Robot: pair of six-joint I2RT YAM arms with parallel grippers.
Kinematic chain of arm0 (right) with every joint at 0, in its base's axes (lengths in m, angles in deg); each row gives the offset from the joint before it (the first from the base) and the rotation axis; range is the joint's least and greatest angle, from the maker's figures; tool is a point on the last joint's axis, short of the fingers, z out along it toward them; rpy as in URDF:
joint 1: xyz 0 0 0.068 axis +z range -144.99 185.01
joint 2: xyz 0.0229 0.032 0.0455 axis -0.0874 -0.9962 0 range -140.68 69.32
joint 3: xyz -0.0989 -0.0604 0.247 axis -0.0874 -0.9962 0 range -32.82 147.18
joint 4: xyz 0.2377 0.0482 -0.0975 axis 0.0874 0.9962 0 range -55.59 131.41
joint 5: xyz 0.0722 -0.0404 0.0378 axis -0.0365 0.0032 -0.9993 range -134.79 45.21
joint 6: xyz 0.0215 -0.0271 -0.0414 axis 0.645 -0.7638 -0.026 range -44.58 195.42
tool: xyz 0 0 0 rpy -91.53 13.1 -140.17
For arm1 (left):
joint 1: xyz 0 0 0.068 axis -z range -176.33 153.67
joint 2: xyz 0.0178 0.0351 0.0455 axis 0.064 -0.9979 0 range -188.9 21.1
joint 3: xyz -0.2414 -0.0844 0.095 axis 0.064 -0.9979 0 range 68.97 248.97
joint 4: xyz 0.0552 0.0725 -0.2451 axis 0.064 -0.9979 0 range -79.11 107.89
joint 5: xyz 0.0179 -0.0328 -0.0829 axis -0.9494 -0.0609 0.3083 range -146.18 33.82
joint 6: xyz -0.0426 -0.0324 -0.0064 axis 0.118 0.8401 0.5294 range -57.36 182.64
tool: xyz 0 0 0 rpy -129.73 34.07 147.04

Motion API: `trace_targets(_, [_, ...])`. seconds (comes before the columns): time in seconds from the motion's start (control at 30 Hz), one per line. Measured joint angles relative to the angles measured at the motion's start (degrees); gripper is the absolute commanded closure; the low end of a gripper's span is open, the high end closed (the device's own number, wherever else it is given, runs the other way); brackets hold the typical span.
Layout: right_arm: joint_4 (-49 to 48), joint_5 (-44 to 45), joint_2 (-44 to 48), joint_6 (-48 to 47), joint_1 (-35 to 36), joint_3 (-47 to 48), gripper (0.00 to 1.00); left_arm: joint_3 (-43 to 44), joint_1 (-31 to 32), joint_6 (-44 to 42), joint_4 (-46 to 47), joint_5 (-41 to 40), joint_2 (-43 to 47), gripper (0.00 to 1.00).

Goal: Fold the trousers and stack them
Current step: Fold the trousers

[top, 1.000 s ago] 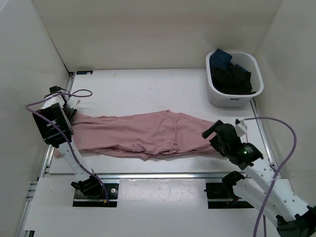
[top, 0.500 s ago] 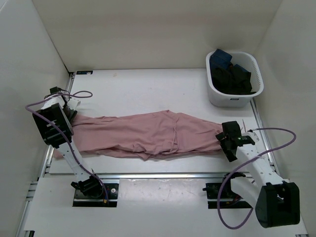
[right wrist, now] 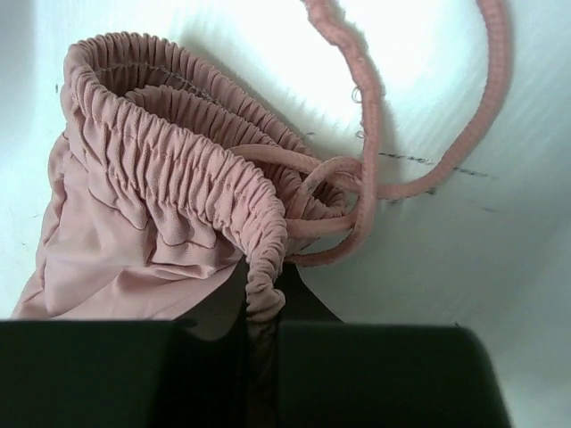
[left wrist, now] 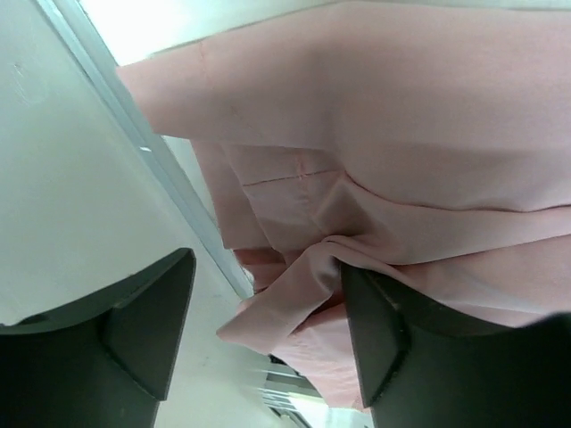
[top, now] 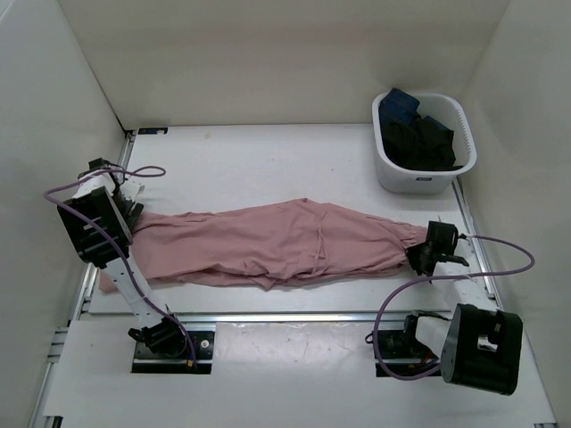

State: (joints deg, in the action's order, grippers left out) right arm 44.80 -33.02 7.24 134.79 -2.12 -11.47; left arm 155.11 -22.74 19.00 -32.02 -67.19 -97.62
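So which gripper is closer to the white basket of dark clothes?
Right. The right gripper, shut on the trousers at the waistband, sits just on the near side of the basket. The left gripper is across the table at the leg ends.

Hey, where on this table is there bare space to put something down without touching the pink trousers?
The widest bare stretch of table lies between the back wall and the trousers, left of the basket. A thin strip runs along the near edge. It's crowded at both ends, by the left end effector and right end effector.

Pink trousers [top: 268, 241] laid lengthwise, basket [top: 401, 176] far right
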Motion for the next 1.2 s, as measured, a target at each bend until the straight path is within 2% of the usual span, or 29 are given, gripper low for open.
trace_targets(0.13, [6.4,0.0,4.0,-4.2,-5.9,0.9,1.00,0.0,-0.1,0.4,-2.4,2.1,1.0,0.00])
trace_targets(0.3, [19.3,6.2,7.6,-14.3,-9.3,12.0,1.00,0.1,-0.1,0.2,-6.1,8.0,6.5,0.00])
trace_targets(0.37, [20.8,7.7,7.2,-18.3,-9.3,17.7,1.00,0.9,-0.1,-0.2,-8.0,10.2,9.2,0.00])
trace_targets(0.5, [23.2,10.7,6.9,-23.5,-9.3,23.2,1.00,2.1,-0.1,-0.7,-11.2,14.2,11.4,0.00])
trace_targets(0.63, [27.4,14.4,6.8,-29.4,-6.6,28.1,1.00,-2.2,0.1,-1.0,-13.2,18.5,11.7,0.00])
trace_targets(0.73, [29.2,19.0,6.7,-33.7,5.0,33.1,1.00,-5.9,1.0,-0.9,-14.1,21.2,11.3,0.00])
trace_targets(0.87, [31.8,31.0,1.7,-35.1,32.5,40.9,1.00,-9.7,3.6,0.5,-13.2,22.7,10.2,0.00])
trace_targets(0.93, [35.1,37.4,-3.8,-31.2,45.7,45.4,1.00,-11.1,4.9,1.9,-12.4,22.5,9.2,0.13])
trace_targets(1.0, [40.6,42.9,-12.2,-24.9,57.5,51.5,1.00,-11.8,5.5,3.2,-12.0,21.7,8.2,0.18])
trace_targets(1.13, [48.2,48.7,-29.4,-12.0,72.1,63.5,1.00,-11.8,5.5,5.4,-11.3,21.0,8.2,0.16])
trace_targets(1.2, [50.0,50.0,-35.9,-8.0,76.0,67.5,1.00,-11.8,5.5,6.4,-11.0,20.9,8.2,0.15])
